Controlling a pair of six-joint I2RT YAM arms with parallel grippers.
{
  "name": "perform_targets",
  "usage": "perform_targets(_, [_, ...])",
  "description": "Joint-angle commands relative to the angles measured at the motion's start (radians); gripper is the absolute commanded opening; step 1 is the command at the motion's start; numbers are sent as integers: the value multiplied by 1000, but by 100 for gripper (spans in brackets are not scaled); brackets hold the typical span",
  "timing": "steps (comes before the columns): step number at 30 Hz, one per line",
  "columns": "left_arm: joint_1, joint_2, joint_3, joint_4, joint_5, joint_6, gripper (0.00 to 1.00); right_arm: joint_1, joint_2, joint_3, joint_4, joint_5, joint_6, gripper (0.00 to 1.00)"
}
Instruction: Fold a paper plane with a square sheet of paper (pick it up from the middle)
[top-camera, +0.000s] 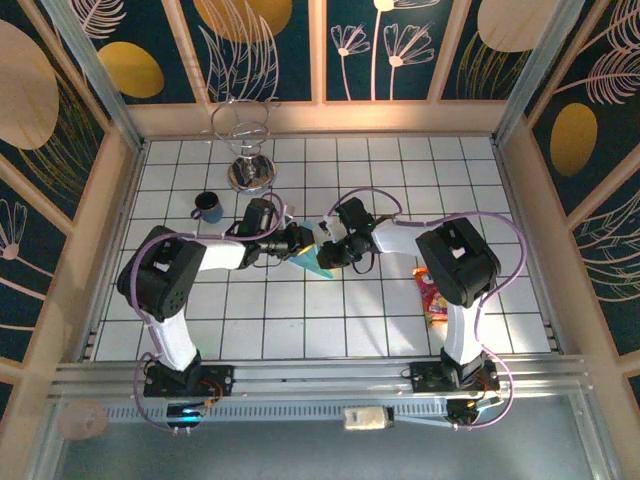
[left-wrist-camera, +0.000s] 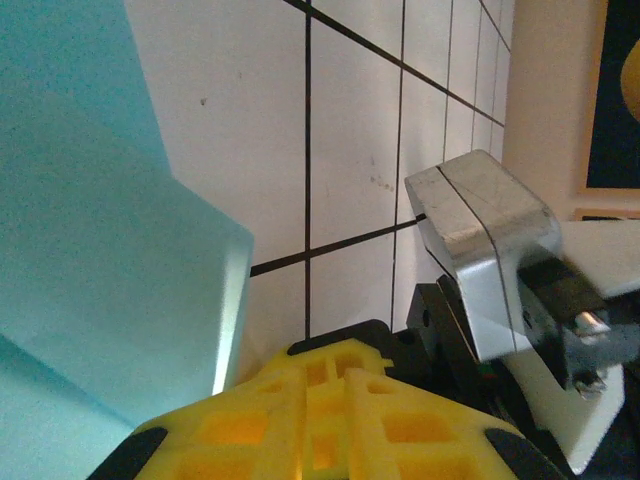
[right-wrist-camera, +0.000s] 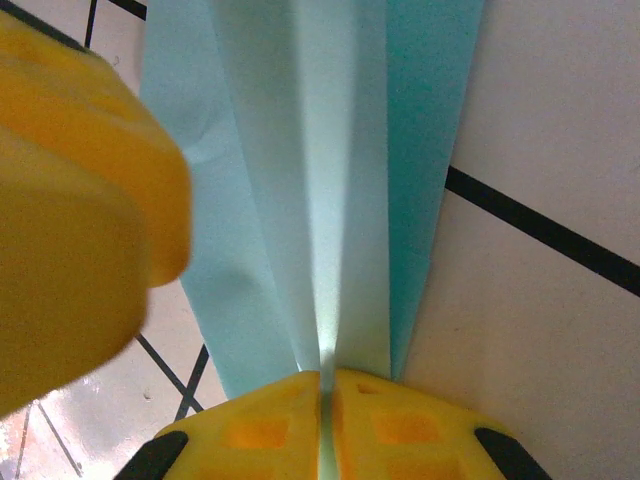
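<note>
From above you see the left gripper (top-camera: 299, 241) and right gripper (top-camera: 327, 250) meeting mid-table over the paper plane (top-camera: 312, 264). It is a light-blue pointed wedge on the white tiled table (top-camera: 400, 330). An orange-red snack packet (top-camera: 432, 296) lies well apart, beside the right arm.

Your right wrist camera adds detail: 2 yellow moulded fingers (right-wrist-camera: 400, 420) clamped on the plane's centre crease, with smooth layered folds running away from them.

On your left wrist camera the 2 yellow fingers (left-wrist-camera: 400, 410) are close together but not shut. The paper's matte edge touches their left side; you cannot tell whether it is pinched.
</note>
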Motion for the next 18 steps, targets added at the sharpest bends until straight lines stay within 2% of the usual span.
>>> perform_targets(1, [-4,36,27,8,5,-10,18,-13,42,-10,-56,55,-4,13])
perform_targets(18, [-4,107,85,-122,-81,17,15,-17,33,-28,-49,55,1,13])
